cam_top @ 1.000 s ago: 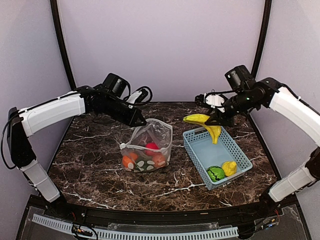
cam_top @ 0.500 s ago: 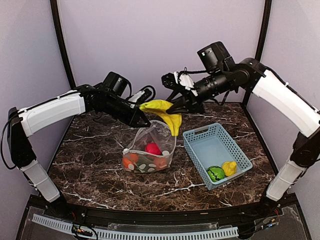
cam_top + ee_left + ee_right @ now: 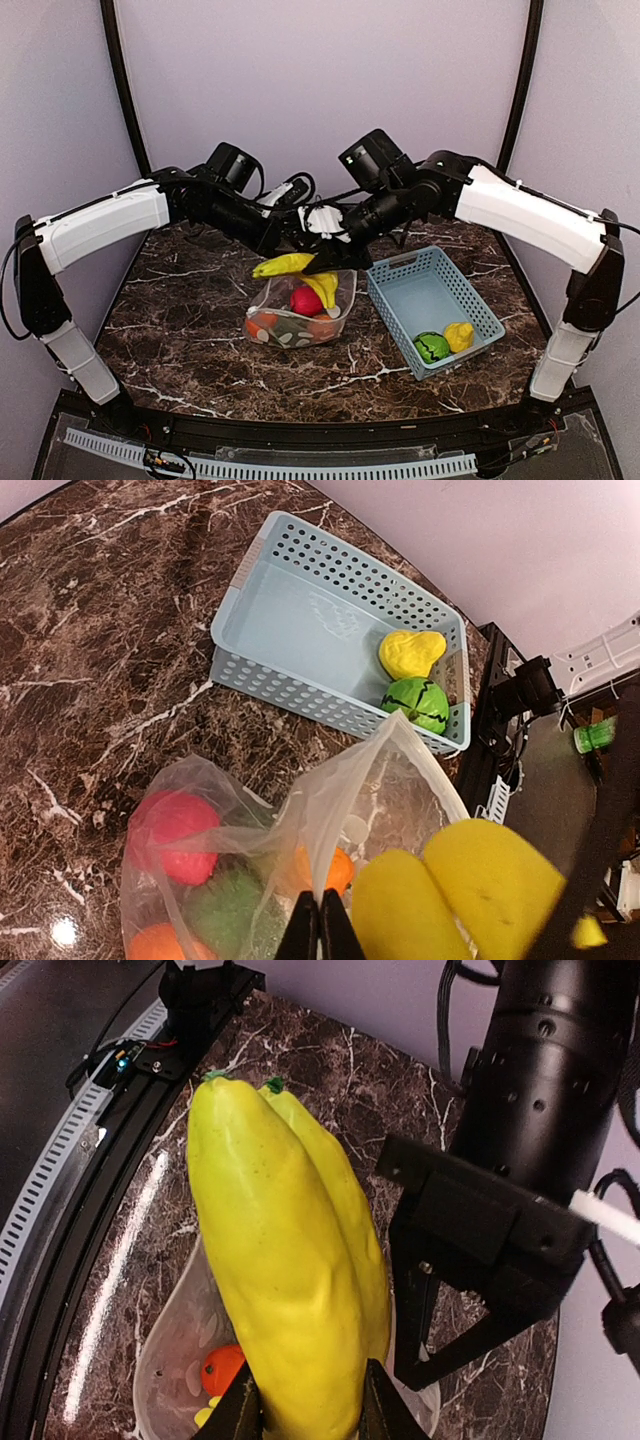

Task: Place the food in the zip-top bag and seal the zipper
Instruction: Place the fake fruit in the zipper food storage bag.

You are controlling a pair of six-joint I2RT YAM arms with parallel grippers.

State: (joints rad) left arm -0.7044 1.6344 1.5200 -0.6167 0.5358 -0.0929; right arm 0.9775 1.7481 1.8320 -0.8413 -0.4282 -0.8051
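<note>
The clear dotted zip-top bag (image 3: 290, 312) stands open mid-table, holding a red ball (image 3: 305, 300), orange pieces and a green piece (image 3: 225, 905). My left gripper (image 3: 283, 243) is shut on the bag's rim (image 3: 330, 810) and holds the mouth up. My right gripper (image 3: 322, 262) is shut on the yellow bananas (image 3: 300, 272), which hang right over the bag's mouth; they fill the right wrist view (image 3: 285, 1260) and show in the left wrist view (image 3: 470, 895). An orange piece (image 3: 222, 1368) shows down in the bag. The zipper strip is not clearly visible.
A light-blue slotted basket (image 3: 432, 292) stands right of the bag, holding a green round piece (image 3: 432, 347) and a yellow piece (image 3: 459, 335). The two arms are close together above the bag. A black frame edges the table's front.
My right arm has carried the bananas from above the basket leftward to the bag's mouth. My left gripper has kept its hold on the bag's rim.
</note>
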